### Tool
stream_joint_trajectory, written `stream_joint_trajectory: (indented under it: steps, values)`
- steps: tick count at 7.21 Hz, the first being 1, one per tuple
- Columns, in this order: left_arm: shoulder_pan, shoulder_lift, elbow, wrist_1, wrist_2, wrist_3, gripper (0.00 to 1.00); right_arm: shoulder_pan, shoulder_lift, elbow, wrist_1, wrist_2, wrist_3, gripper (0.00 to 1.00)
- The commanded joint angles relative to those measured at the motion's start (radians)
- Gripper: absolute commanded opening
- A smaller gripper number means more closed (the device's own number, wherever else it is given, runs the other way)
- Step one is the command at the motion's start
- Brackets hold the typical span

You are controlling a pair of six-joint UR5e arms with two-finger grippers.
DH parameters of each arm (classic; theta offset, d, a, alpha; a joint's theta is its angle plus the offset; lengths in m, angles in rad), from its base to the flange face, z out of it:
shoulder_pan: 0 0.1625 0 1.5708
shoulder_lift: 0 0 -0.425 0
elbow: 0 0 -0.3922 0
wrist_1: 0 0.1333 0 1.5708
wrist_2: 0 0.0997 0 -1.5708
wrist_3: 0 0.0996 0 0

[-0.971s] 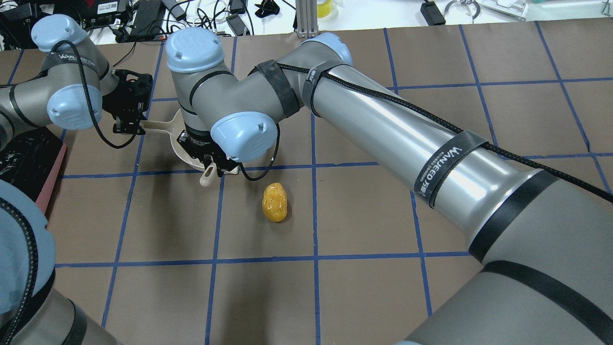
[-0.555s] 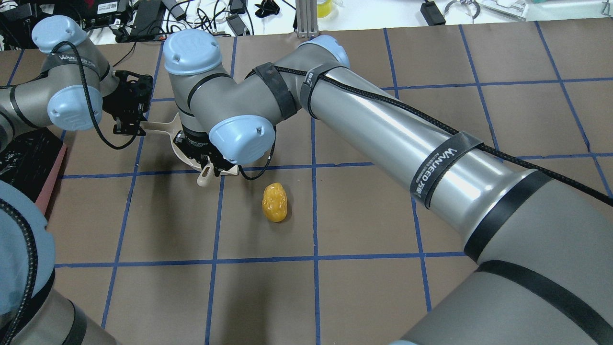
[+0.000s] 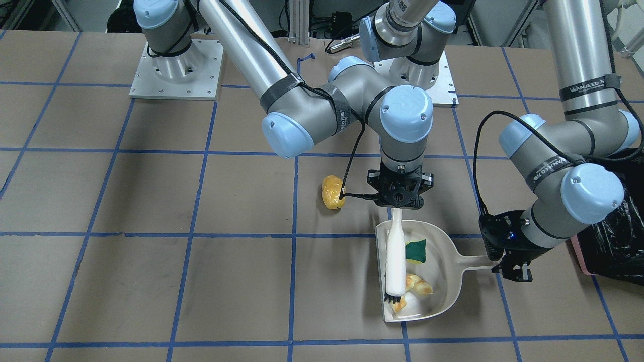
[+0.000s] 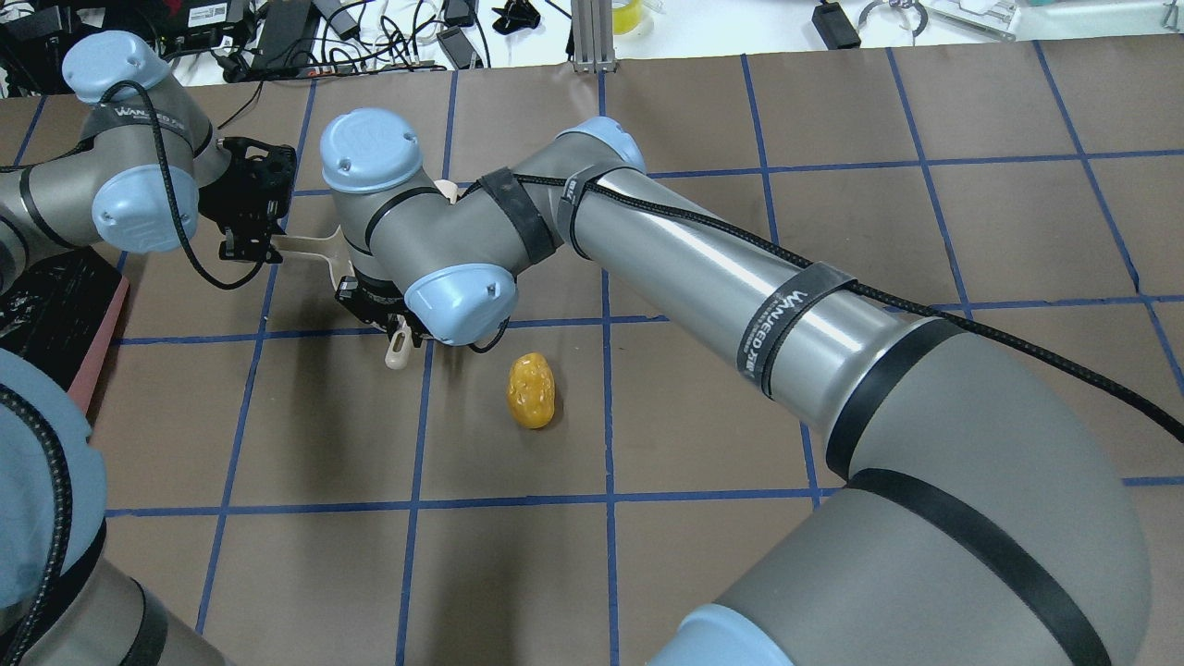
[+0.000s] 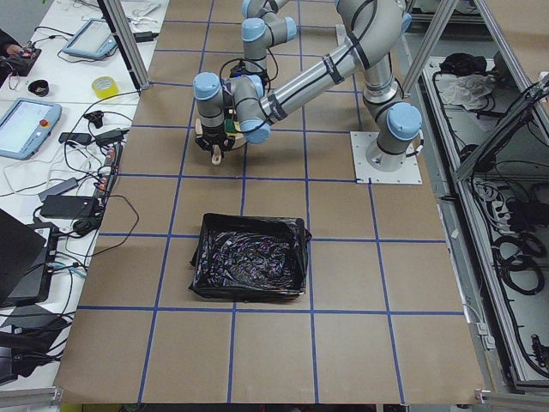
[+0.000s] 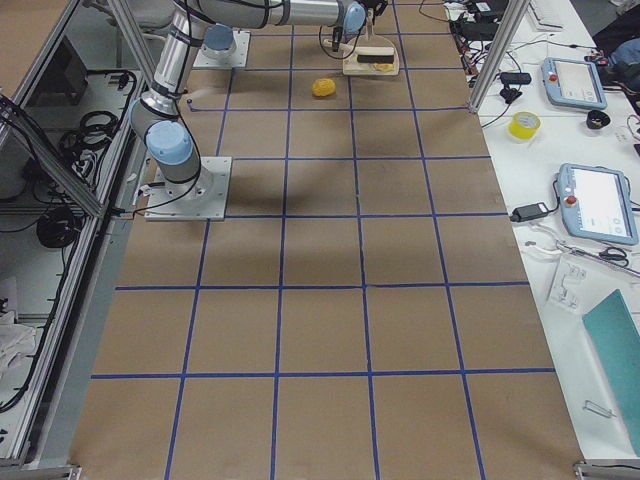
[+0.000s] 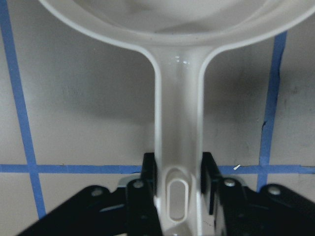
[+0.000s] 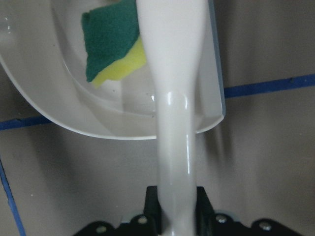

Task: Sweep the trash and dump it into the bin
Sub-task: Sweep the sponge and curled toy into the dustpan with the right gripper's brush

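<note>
The beige dustpan [image 3: 443, 296] lies on the table with the green-and-yellow sponge [image 3: 415, 250] and the golden croissant [image 3: 418, 285] inside it. My left gripper [image 3: 508, 256] is shut on the dustpan's handle [image 7: 178, 123]. My right gripper [image 3: 400, 197] is shut on the beige brush [image 3: 395, 256], whose dark bristles rest in the pan beside the croissant. The sponge [image 8: 110, 42] also shows past the brush handle [image 8: 172, 123] in the right wrist view. The yellow-brown potato lump [image 4: 531, 391] lies on the table outside the pan, near my right wrist. The bin [image 5: 249, 257] stands apart, on my left.
The bin's black bag [image 3: 616, 226] sits right behind my left arm's wrist. My right arm's long forearm [image 4: 740, 277] crosses over the table's middle. Cables and devices [image 4: 277, 28] lie beyond the far edge.
My right arm's wrist and elbow have shifted toward the robot, and the brush handle's end stays near the same spot. The potato lump and my left arm have not moved.
</note>
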Motion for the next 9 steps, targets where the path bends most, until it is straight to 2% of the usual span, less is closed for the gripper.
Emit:
stream_joint_trajectory:
  steps: [1, 3, 5, 7, 8, 9]
  values:
    - [0.000, 0.000, 0.000, -0.001, 0.000, 0.003, 0.00, 0.001, 0.037, 0.001, -0.019, -0.055, -0.089, 0.00]
    - [0.000, 0.000, -0.002, -0.001, 0.000, 0.005, 0.00, -0.011, 0.038, 0.001, -0.019, -0.157, -0.207, 0.00]
    - [0.002, 0.000, -0.002, -0.001, -0.002, 0.005, 0.00, -0.016, 0.025, 0.003, -0.007, -0.263, -0.245, 0.00]
    - [0.002, -0.002, -0.002, -0.001, 0.000, 0.005, 0.00, -0.016, 0.000, 0.003, -0.002, -0.253, -0.228, 0.00]
    - [0.002, -0.002, -0.002, -0.001, 0.000, 0.005, 0.00, -0.005, -0.014, -0.002, -0.003, -0.166, -0.155, 0.00]
    - [0.002, -0.002, -0.002, -0.001, -0.002, 0.005, 0.00, 0.001, -0.020, -0.008, -0.004, -0.119, -0.057, 0.00]
